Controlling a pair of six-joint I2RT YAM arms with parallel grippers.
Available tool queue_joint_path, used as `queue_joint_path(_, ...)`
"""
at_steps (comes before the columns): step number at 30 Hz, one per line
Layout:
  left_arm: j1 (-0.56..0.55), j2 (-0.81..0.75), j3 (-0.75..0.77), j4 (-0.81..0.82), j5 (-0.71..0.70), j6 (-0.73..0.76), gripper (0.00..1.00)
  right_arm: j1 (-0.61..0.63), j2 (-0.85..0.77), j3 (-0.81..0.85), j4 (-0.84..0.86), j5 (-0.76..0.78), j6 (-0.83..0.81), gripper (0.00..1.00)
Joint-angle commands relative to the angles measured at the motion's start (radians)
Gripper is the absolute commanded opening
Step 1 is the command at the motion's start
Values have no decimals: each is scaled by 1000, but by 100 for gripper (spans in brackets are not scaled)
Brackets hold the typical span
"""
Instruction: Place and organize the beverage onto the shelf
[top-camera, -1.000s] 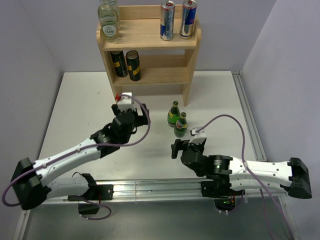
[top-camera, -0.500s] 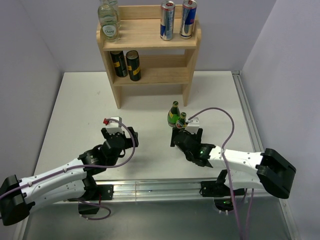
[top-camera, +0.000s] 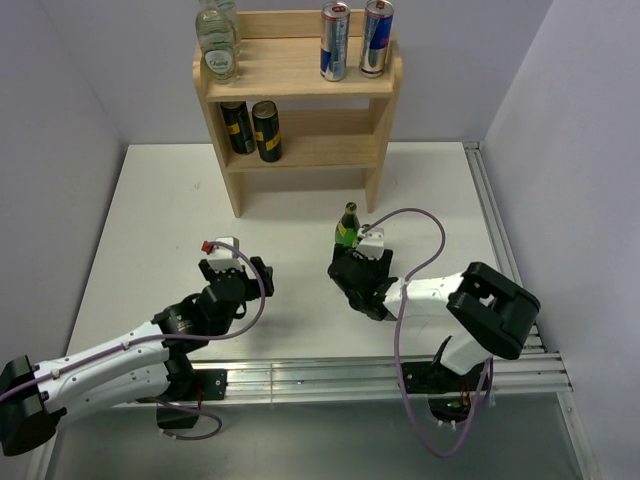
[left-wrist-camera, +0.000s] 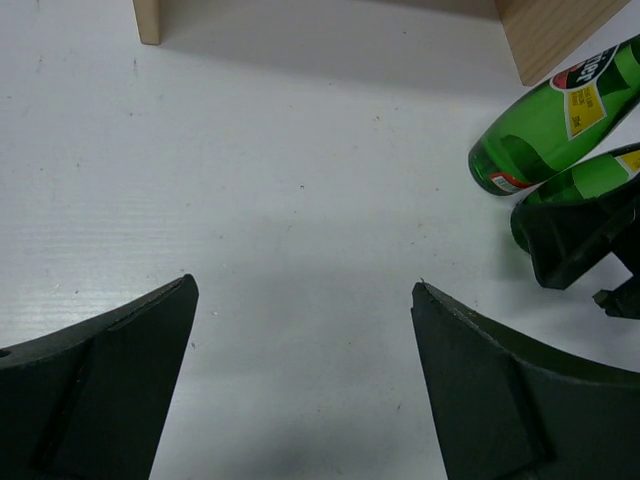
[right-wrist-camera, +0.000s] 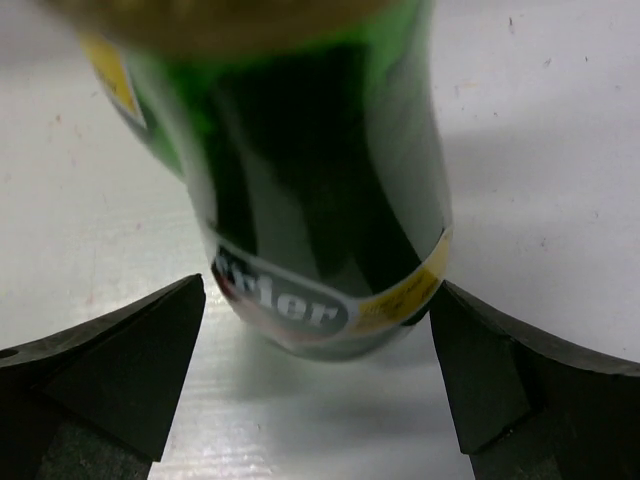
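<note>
1. left gripper (left-wrist-camera: 302, 290): fingers spread wide, nothing between them, touching nothing. Only bare table (top-camera: 160, 210) below.
2. right gripper (right-wrist-camera: 318, 288): fingers at full spread, one on each side of the base of a green bottle (right-wrist-camera: 320, 180). Tips sit right at the glass; cannot tell if they actually touch.
3. That bottle: upright on the table in front of the shelf (top-camera: 300, 68), near its right leg. Covered by the right wrist in the top view.
4. second green bottle (top-camera: 347, 225): upright on the table, just beside the first on the shelf side, clear of both grippers.
5. Tally of green ones: 2, both on the table, neither on the shelf.
6. silver-and-blue cans (top-camera: 335, 42): 2, upright, side by side, top tier, right end.
7. black-and-gold cans (top-camera: 266, 130): 2, upright, side by side, middle tier, left half.
8. clear glass bottles (top-camera: 218, 50): 2, top tier, left end, one behind the other.
</note>
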Motion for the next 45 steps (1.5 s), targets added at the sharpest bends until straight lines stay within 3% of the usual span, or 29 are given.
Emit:
queue_joint_path(1, -4, -43, -18, 12, -16, -11, 95, -27, 53, 23, 139, 85, 1, 100)
queue_joint_path(10, -4, -63, -29, 22, -5, -2, 95, -75, 159, 31, 274, 110, -22, 95)
queue_joint_path(16, -4, -49, -30, 26, -5, 1, 95, -84, 208, 19, 285, 124, 8, 79)
queue_joint_path(21, -4, -52, -33, 31, -5, 2, 95, -87, 225, 0, 305, 111, 1, 51)
queue_joint_path(23, -4, -52, -33, 28, -8, -2, 95, -89, 222, -2, 305, 88, -7, 23)
queue_joint_path(26, -4, -52, -35, 25, -12, -8, 95, -85, 188, -8, 256, 76, 14, 3)
queue_joint_path(39, -4, -39, -38, 23, -20, -16, 95, 134, -163, 66, -135, 217, 108, 0)
queue_joint_path(45, -4, -40, -41, 23, -22, -19, 96, 184, -272, 129, -191, 242, 56, 0)
